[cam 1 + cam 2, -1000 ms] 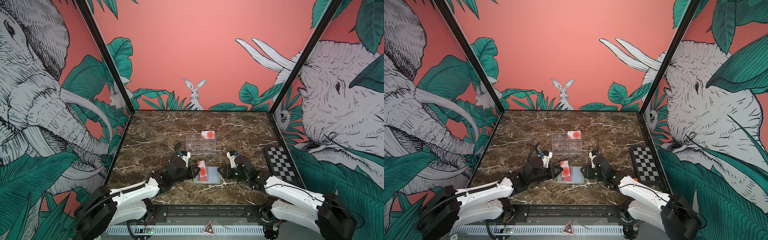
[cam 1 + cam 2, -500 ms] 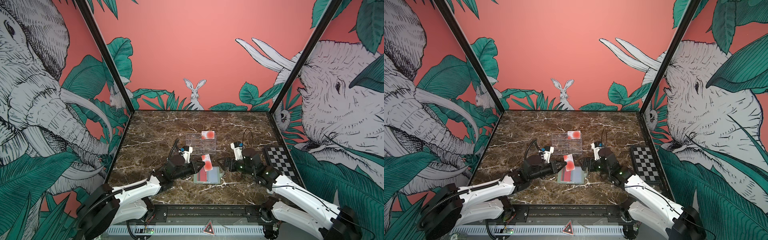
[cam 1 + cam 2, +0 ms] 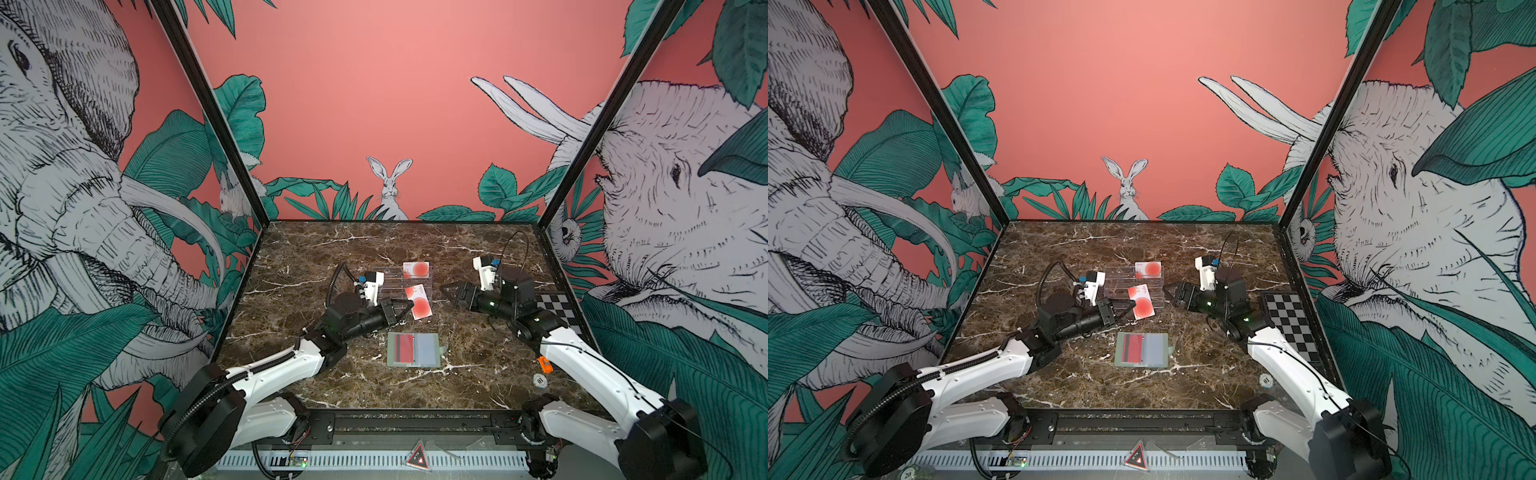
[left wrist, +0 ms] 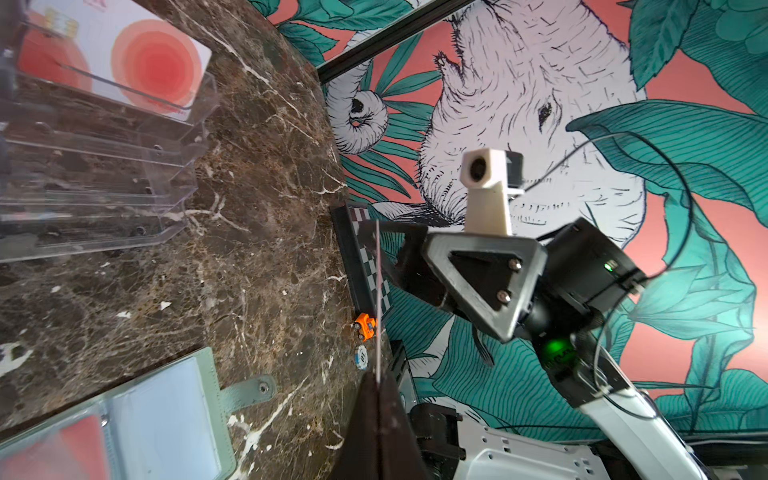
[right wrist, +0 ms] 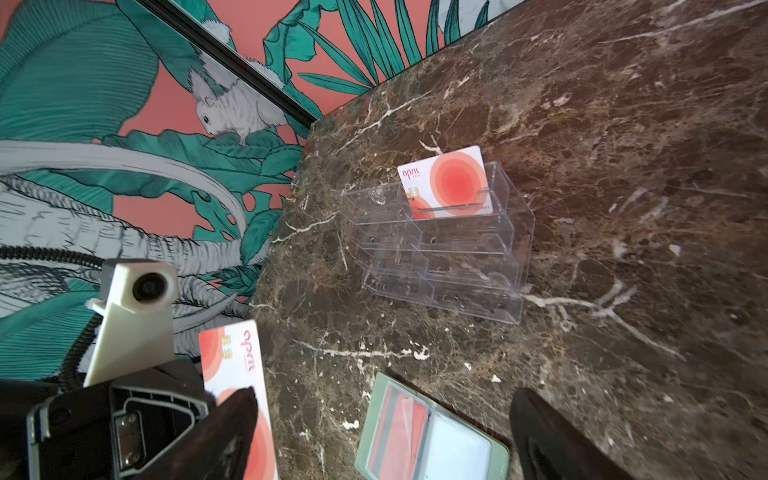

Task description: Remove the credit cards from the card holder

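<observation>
The biggest thing I see is the table, a flat, smooth slab of brown marble pattern threaded with white veins. Over its middle my left gripper and right gripper point toward each other.

Behind the right gripper, alongside its wrist, lies the checkered board, a flat black-and-white rectangle with a dark rim. Just beyond the left gripper's tips stands the acrylic stand, hard and see-through, stepped in tiers of divided pockets. The upper-tier card leans in its topmost step, at the end nearer the right gripper.

The card holder lies open and flat on the marble. It is short of both grippers, toward the arm bases, and touches neither. It is soft and sage-green, with a snap tab sticking out on the right gripper's side and clear plastic sleeves. The sleeve nearer the left gripper holds the red card, which has a dark stripe; the other sleeve looks pale blue.

My left gripper is clenched on the held card, a thin, stiff white rectangle with rounded corners, red-orange rings and a small gold chip. It hangs tilted above the table in front of the stand. The right gripper's jaws are spread wide and grip nothing, its tips just beside that card's free edge.

Far back past the right gripper's wrist, by the table edge, sit a round white poker chip and a tiny orange toy car, close together.
</observation>
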Available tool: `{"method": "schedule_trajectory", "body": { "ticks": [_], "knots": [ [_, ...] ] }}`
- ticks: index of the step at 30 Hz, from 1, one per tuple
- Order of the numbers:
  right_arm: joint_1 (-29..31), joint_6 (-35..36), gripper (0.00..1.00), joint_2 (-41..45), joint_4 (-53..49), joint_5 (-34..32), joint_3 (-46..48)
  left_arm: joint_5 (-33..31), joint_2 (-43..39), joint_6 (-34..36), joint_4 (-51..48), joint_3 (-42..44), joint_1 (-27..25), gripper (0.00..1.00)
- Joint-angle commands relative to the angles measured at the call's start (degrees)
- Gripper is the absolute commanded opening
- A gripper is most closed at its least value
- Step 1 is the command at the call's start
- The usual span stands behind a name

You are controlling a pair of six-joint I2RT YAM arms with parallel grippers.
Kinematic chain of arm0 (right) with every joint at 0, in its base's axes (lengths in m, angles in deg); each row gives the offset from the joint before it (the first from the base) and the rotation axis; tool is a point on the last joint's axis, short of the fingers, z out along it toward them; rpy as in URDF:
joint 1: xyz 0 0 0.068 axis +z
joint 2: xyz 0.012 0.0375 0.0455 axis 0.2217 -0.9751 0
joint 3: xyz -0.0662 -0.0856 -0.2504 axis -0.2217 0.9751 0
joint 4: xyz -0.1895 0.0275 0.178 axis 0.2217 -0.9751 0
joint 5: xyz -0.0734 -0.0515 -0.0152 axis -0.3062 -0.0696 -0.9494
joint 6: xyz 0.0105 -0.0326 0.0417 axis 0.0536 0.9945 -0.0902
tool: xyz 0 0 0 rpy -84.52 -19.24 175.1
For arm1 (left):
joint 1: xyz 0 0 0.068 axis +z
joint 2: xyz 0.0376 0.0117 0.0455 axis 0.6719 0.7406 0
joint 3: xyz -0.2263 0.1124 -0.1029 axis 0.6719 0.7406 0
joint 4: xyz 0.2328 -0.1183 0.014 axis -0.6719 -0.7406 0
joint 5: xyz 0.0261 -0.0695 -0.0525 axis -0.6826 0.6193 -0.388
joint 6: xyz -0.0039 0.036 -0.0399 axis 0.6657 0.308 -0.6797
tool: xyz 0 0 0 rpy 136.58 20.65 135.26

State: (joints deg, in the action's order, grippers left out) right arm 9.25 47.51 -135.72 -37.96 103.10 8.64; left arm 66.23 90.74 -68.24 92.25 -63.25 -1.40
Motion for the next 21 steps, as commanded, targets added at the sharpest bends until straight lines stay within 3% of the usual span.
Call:
{"method": "schedule_trajectory", "body": {
  "ticks": [1, 11, 21],
  "knots": [
    [-0.4, -3.7, 0.89, -3.3, 10.7, 7.3, -2.0, 2.2, 0.5, -0.9, 4.5, -1.7, 0.1, 0.00],
    [-0.5, -5.6, 0.82, -5.8, 17.7, 10.5, 0.1, 4.6, 7.5, -6.0, 15.5, -1.2, 0.1, 0.00],
    [-0.5, -10.4, 0.73, -8.6, 27.8, 14.5, 2.8, 4.7, 8.6, -6.8, 18.1, -1.3, 0.1, 0.00]
  ]
}}
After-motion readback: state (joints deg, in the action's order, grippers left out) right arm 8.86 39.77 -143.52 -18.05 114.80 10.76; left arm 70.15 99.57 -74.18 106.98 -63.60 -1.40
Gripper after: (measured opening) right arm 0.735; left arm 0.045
